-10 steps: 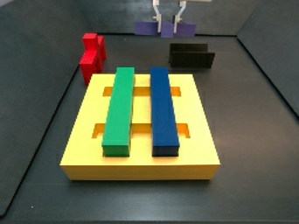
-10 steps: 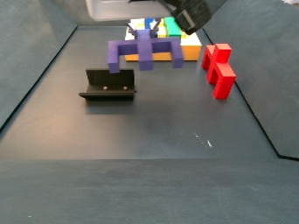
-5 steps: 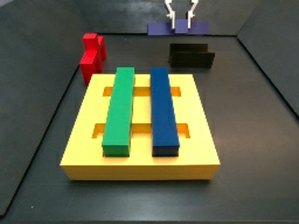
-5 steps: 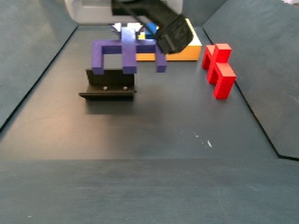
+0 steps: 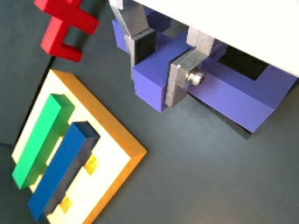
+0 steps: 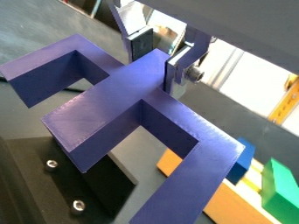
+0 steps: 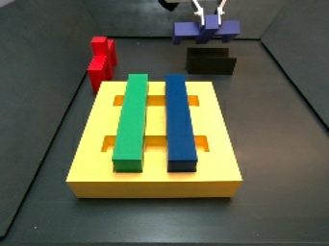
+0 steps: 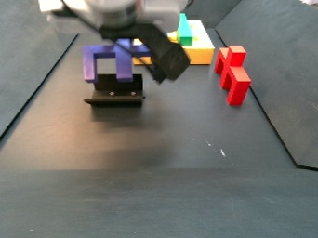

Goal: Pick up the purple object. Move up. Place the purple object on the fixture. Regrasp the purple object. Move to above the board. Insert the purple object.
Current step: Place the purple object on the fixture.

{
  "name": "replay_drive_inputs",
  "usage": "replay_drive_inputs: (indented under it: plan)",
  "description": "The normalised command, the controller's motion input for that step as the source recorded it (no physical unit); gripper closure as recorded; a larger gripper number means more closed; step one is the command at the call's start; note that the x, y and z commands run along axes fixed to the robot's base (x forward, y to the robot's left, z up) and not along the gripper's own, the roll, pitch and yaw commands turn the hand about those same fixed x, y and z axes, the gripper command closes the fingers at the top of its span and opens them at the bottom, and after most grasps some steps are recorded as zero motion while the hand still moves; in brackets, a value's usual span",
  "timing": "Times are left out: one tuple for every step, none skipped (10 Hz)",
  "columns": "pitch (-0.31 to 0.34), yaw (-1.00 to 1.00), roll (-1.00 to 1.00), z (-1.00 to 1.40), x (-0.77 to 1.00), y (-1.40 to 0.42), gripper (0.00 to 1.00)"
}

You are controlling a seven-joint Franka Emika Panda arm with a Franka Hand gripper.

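Observation:
My gripper [image 5: 163,59] is shut on the purple object [image 5: 208,91], its silver fingers [image 6: 184,68] clamping the central bar. In the second wrist view the purple object [image 6: 126,107] fills most of the frame. In a side view the gripper [image 7: 206,22] holds the purple object [image 7: 206,30] directly over the black fixture [image 7: 211,62]. From the opposite side, the purple object [image 8: 111,61] hangs with prongs down just above the fixture [image 8: 114,92]; I cannot tell if they touch. The yellow board [image 7: 214,159] with its green bar [image 7: 131,117] and blue bar [image 7: 179,120] lies apart from the gripper.
A red stepped block [image 7: 99,60] stands beside the board's far corner. Dark walls enclose the floor on both sides. The board's edge [image 5: 107,131] lies to the side of the wrist.
The gripper has carried the purple object sideways from beside the fixture to over it, and it now hangs higher and closer to the cradle.

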Motion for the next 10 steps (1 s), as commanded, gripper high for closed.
replay_drive_inputs:
  plan:
    - [-0.149,-0.11,-0.15,-0.45,0.29,0.04,1.0]
    - [0.0,-0.13,0.08,-0.45,0.36,0.0,1.0]
    - [0.051,-0.13,0.08,-0.3,0.39,0.0,1.0]
    - [0.049,-0.07,0.05,-0.27,0.23,0.0,1.0]
    - [0.0,-0.05,0.0,-0.27,0.12,0.0,1.0]
    - [-0.063,-0.01,0.0,-0.25,0.0,0.0,1.0]
    - [-0.009,-0.06,0.0,-0.28,0.0,0.0,1.0]
    - [0.0,-0.06,0.0,-0.15,0.0,0.01,1.0]
    - [0.0,-0.01,0.0,-0.03,0.07,0.0,1.0]
    - [0.0,0.0,0.0,0.0,0.0,0.0,1.0]
